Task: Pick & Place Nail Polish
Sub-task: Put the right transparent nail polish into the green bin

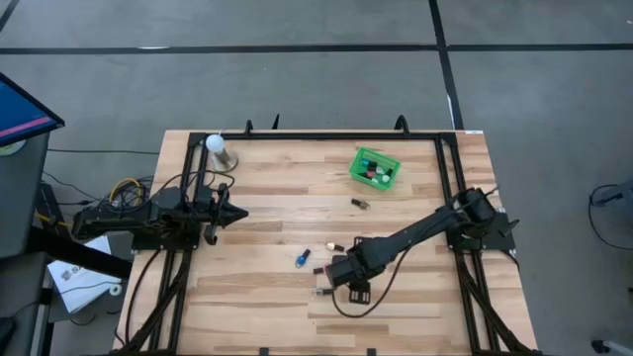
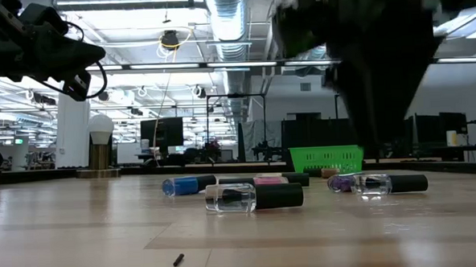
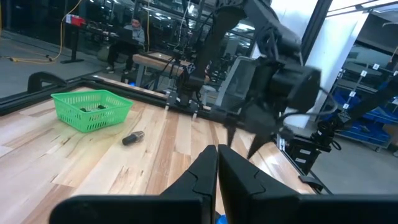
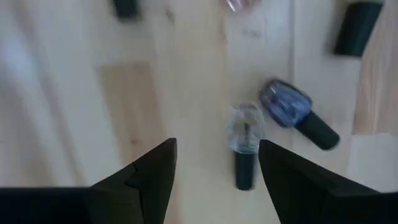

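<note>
While my right gripper [image 4: 214, 168] hangs over the front-middle of the table [image 1: 257, 188] with its jaws wide apart and nothing in them, the bottle I'd go for is the clear nail polish bottle [image 4: 244, 142] lying flat just ahead of the gap, a bit toward one finger rather than dead centre. Its long axis runs roughly in line with my reach, dark cap pointing back at me, so the jaws already straddle it crosswise and I'd guess a small sideways nudge and a drop would do it. What worries me is the purple bottle [image 4: 292, 112] lying at a slant right beside it, glass ends nearly touching (a finger coming down on that side could clip it). On the other side it's bare wood, so that's the room I've got. A blue bottle [image 1: 302, 258] lies a little further toward the left side, and a dark one [image 1: 360, 204] sits alone mid-table. The green basket [image 1: 376, 167] is well away near the back edge, right of centre, with a few bottles already in it. My left gripper [image 1: 235, 212] is parked by the left edge, jaws together and holding nothing, much further from these bottles, so this one's the right arm's job.
</note>
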